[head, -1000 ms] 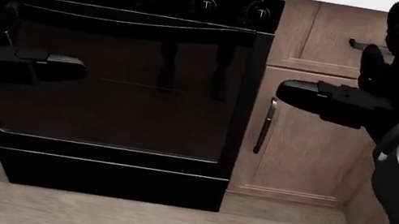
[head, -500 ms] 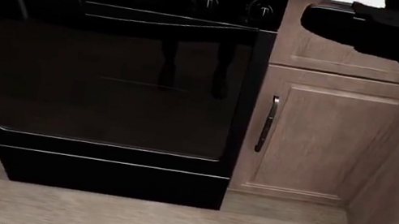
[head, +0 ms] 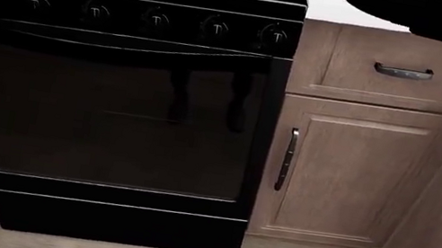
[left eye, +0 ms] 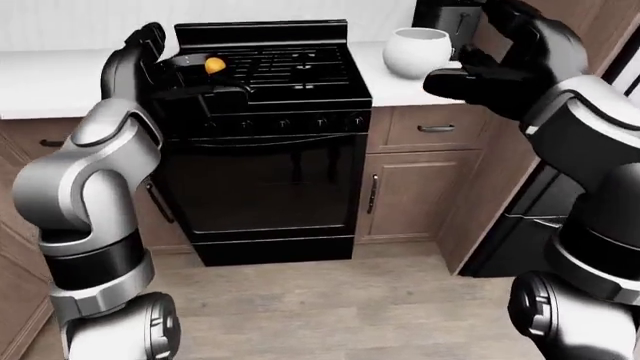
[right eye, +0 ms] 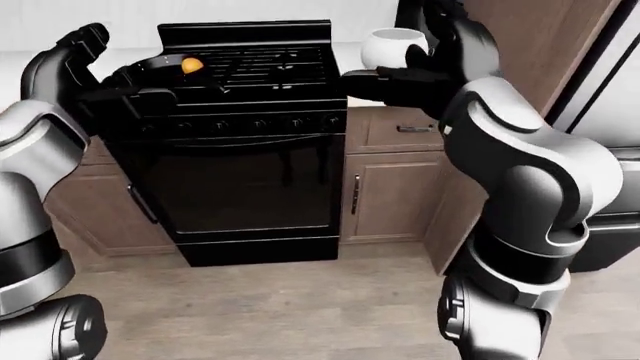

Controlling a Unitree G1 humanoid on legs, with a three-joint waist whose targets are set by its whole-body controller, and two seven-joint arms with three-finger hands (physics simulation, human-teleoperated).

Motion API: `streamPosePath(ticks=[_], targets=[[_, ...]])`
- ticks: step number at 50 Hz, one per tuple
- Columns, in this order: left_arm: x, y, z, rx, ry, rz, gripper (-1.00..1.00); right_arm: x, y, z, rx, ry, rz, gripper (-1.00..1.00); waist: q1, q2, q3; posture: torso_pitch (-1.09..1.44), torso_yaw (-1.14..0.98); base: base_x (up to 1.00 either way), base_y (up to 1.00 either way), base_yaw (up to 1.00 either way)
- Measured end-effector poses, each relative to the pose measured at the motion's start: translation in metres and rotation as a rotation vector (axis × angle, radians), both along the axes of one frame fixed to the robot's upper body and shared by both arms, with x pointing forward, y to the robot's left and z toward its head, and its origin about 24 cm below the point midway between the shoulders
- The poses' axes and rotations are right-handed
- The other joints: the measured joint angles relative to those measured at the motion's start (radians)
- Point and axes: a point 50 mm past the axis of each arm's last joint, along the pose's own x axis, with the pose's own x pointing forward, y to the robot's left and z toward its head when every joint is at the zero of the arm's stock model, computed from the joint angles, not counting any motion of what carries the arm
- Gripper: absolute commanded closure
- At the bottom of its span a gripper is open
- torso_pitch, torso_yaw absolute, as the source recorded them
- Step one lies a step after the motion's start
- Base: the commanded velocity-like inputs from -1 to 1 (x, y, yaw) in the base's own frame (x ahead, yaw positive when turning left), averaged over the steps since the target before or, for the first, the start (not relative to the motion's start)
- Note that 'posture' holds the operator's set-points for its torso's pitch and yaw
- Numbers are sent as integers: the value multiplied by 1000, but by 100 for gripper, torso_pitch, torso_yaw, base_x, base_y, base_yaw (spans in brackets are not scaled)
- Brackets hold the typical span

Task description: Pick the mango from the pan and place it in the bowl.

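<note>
While mango (left eye: 214, 66) sits in pan (left eye: 180, 66) — bowl (left eye: 418, 52) apart.

We see a small orange-yellow mango (left eye: 214, 66) sitting in the dark pan (left eye: 188, 63) at the left-eye view's upper left; the round white bowl (left eye: 417, 51) stands upright, well apart to its right.

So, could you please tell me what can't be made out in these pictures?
- Pan: hard to tell from the black stove in the left-eye view; only the mango shows clearly.
- Bowl interior: hidden by its wall.
- Head view: mango and bowl cut off by the top edge.
- Right robot hand: fingers too dark to separate.
</note>
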Motion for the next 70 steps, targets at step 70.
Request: streamPosePath(ticks=[70], targets=[[-1,5,3,-55,41,8,-100,-4,14,0,-2,24,70,-100,7,27,7,0,0,17,10,0]])
